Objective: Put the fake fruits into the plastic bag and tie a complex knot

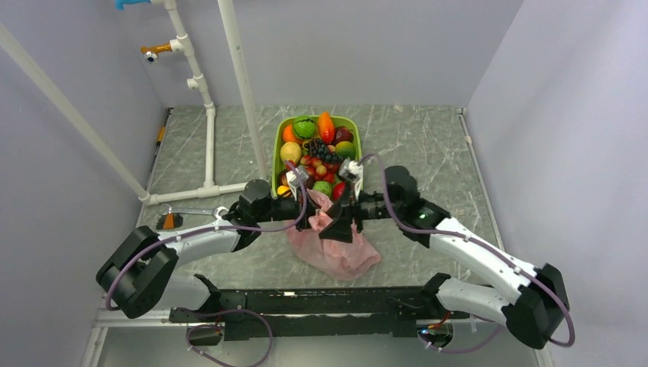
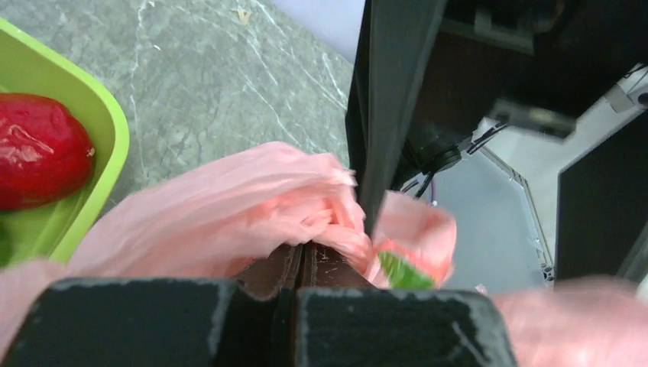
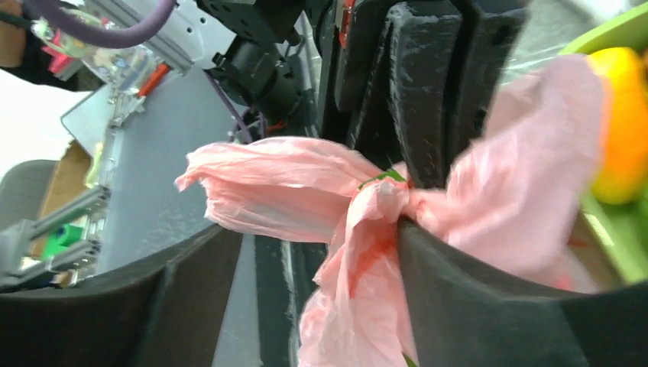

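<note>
The pink plastic bag (image 1: 338, 248) lies in the middle of the table, just in front of the tray, and both grippers meet over its top. My left gripper (image 1: 312, 215) is shut on a twisted pink handle strand (image 2: 328, 222); its jaws are pressed together (image 2: 306, 264). My right gripper (image 1: 348, 212) is open (image 3: 317, 237), its fingers wide apart around the knot (image 3: 382, 195), whose two pink ends stick out sideways. A bit of green (image 2: 401, 271) shows at the bag's bunch. Several fake fruits (image 1: 317, 149) lie in the tray.
The lime-green tray (image 1: 277, 153) stands behind the bag, with a red fruit (image 2: 38, 149) and an orange-yellow fruit (image 3: 623, 122) near its edge. A white pipe frame (image 1: 206, 115) stands at the back left. An orange-tipped tool (image 1: 170, 220) lies at the left.
</note>
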